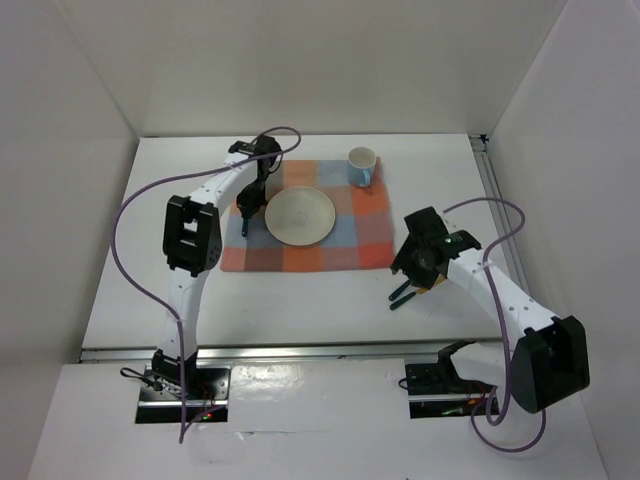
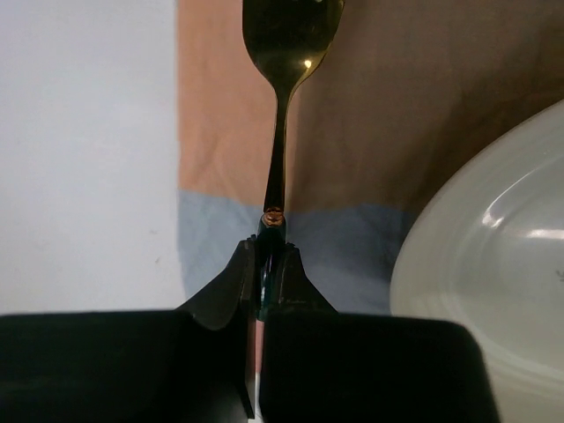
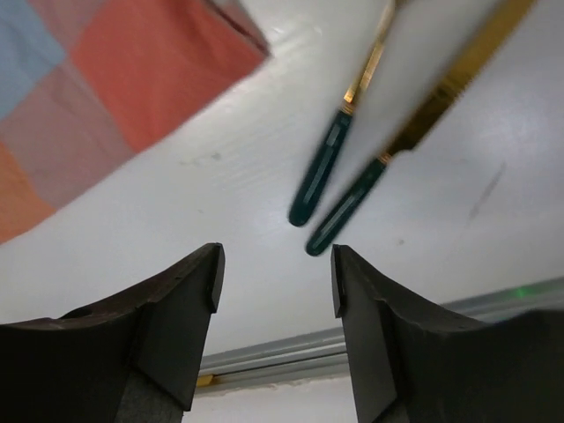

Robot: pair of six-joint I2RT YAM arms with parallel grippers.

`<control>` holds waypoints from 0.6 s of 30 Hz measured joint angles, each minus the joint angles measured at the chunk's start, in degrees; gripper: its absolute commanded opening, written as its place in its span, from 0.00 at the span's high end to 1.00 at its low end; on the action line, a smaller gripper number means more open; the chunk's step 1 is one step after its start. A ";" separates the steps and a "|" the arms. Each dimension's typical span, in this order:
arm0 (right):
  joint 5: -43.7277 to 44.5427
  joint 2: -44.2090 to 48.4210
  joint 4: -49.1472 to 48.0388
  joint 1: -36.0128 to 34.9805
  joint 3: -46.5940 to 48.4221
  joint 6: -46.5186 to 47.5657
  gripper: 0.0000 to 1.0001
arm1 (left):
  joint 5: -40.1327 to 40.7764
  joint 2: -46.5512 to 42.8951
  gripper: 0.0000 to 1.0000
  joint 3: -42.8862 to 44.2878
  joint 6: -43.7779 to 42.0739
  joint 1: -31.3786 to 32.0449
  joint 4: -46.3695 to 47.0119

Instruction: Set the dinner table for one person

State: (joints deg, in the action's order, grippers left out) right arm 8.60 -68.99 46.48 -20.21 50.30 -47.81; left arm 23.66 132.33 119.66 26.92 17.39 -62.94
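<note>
My left gripper is shut on the dark green handle of a gold spoon. It holds the spoon over the left strip of the checked cloth, just left of the cream plate. In the top view this gripper is beside the plate, which lies on the cloth. My right gripper is open and empty above the white dinner table. A gold knife and a second gold utensil, both green-handled, lie side by side just beyond its fingertips, off the cloth's right corner.
A white and blue cup stands at the cloth's far right corner. A silver rail runs along the table's near edge and also shows in the right wrist view. White walls enclose the table on three sides.
</note>
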 measured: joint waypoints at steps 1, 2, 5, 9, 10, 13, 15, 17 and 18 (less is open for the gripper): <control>0.04 1.29 0.57 0.20 -1.62 -1.55 0.38 | -0.76 0.81 1.00 0.00 -0.22 0.02 0.52; 0.15 2.62 1.46 0.35 -2.99 -3.19 0.38 | -1.38 1.66 0.93 0.04 -0.42 0.04 0.81; 0.52 6.47 3.19 1.31 -6.05 -7.58 0.38 | -2.86 4.48 0.55 0.85 -1.73 0.04 1.25; 1.11 7.82 4.26 2.40 -7.82 -11.02 0.38 | -4.07 4.96 0.26 0.85 -2.54 0.15 1.07; 1.07 7.58 4.26 2.75 -8.07 -11.45 0.38 | -4.37 4.59 0.26 0.85 -2.73 0.15 1.07; 1.09 6.45 4.02 3.72 -8.37 -12.09 0.38 | -4.87 2.71 0.26 0.68 -2.78 0.22 1.16; 1.07 5.33 2.99 4.35 -8.41 -11.39 0.38 | -5.09 0.28 0.26 -0.22 -2.73 0.33 1.01; 1.14 4.04 1.33 5.01 -8.44 -10.38 0.38 | -5.09 -3.13 0.26 -1.29 -2.62 0.70 0.74; 1.11 3.06 0.33 5.49 -8.44 -9.42 0.38 | -5.09 -4.92 0.26 -1.79 -2.56 0.92 0.52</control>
State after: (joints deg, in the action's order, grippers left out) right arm 9.72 -65.93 46.81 -14.72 41.87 -57.23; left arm 18.57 127.42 117.86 24.36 18.31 -62.41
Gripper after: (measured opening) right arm 0.624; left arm 0.742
